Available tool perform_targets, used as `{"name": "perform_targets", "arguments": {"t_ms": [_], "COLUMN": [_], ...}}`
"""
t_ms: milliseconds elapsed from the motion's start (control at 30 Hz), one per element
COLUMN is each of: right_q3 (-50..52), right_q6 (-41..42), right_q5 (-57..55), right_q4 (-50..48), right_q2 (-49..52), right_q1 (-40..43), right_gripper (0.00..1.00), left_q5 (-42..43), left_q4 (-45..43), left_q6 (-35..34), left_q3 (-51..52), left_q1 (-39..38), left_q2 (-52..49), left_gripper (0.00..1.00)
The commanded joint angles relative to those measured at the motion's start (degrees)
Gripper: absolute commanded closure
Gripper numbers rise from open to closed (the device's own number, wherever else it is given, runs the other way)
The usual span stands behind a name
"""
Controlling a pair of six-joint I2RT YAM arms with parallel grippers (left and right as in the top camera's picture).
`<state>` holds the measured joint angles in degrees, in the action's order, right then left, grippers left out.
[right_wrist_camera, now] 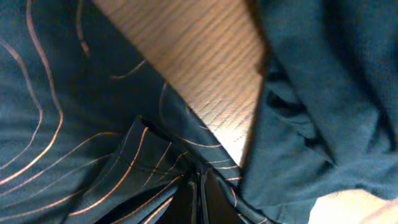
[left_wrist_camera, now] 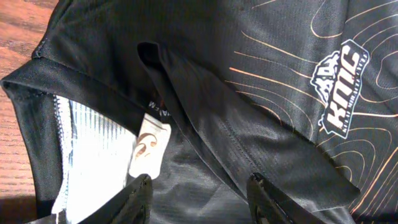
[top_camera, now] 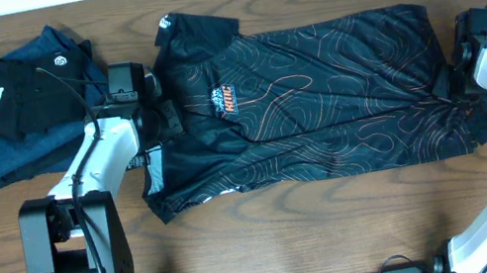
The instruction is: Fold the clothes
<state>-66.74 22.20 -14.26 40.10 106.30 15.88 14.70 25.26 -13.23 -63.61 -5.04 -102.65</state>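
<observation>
A black T-shirt (top_camera: pixel 316 93) with thin orange contour lines and a small chest logo (top_camera: pixel 228 98) lies spread across the table's middle, collar end to the left. My left gripper (top_camera: pixel 164 110) hovers open over the collar area. In the left wrist view its fingers (left_wrist_camera: pixel 140 198) straddle dark fabric beside the white neck label (left_wrist_camera: pixel 149 148), gripping nothing. My right gripper (top_camera: pixel 460 80) sits at the shirt's right end. In the right wrist view it (right_wrist_camera: pixel 200 177) is shut on a bunched fold of the lined fabric (right_wrist_camera: pixel 93 155).
A pile of other dark clothes (top_camera: pixel 12 107), navy and black with a white label, lies at the table's back left. Bare wooden tabletop (top_camera: pixel 340 230) runs along the front. The arms' bases stand at the front left and front right.
</observation>
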Motion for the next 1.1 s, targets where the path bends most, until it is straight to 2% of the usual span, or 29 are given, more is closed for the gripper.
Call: {"name": "perform_targets", "arguments": {"t_ms": [0,167,300,400,600,700,767,967,1067], "right_q3": [0.0,0.0,0.0,0.0,0.0,0.0,0.0,1.2,2.4], "right_q6": [4.2,7.7,1.9,-0.5,-1.8,-6.4,-8.1,-8.1,-8.1], "right_q5": [-2.8,-6.3,-4.3,-4.4,-4.1,0.7,4.8,6.5,7.3], "right_q4": [0.2,1.3,-0.3,-0.4,0.2,1.2,4.1,11.1,11.1], "right_q2": [-1.3,-1.3,-1.3,-2.6,-9.7,-12.8,-13.5,-12.0,-11.5], "right_q1": [0.2,0.3,0.3,0.3,0.3,0.3,0.3,0.2,0.2], "right_gripper": [0.99,0.99,0.97,0.91,0.84,0.84,0.83,0.83,0.83], "left_q5": [0.3,0.3,1.0,1.0,1.0,1.0,1.0,0.9,0.6], "left_q4": [-0.1,-0.1,0.6,2.6,14.6,22.1,23.7,17.2,12.5], "left_q6": [0.5,0.5,1.6,3.3,3.3,3.3,3.3,3.3,3.4], "left_q3": [-0.5,-0.5,-0.5,-0.5,-0.5,-0.3,0.5,4.9,5.9], "left_q1": [0.0,0.0,0.0,0.0,0.0,0.0,0.0,0.0,0.0], "left_q2": [-0.3,-0.3,0.7,3.3,8.2,8.3,8.3,8.3,8.3], "left_gripper": [0.49,0.49,0.49,0.49,0.49,0.5,0.5,0.49,0.44]}}
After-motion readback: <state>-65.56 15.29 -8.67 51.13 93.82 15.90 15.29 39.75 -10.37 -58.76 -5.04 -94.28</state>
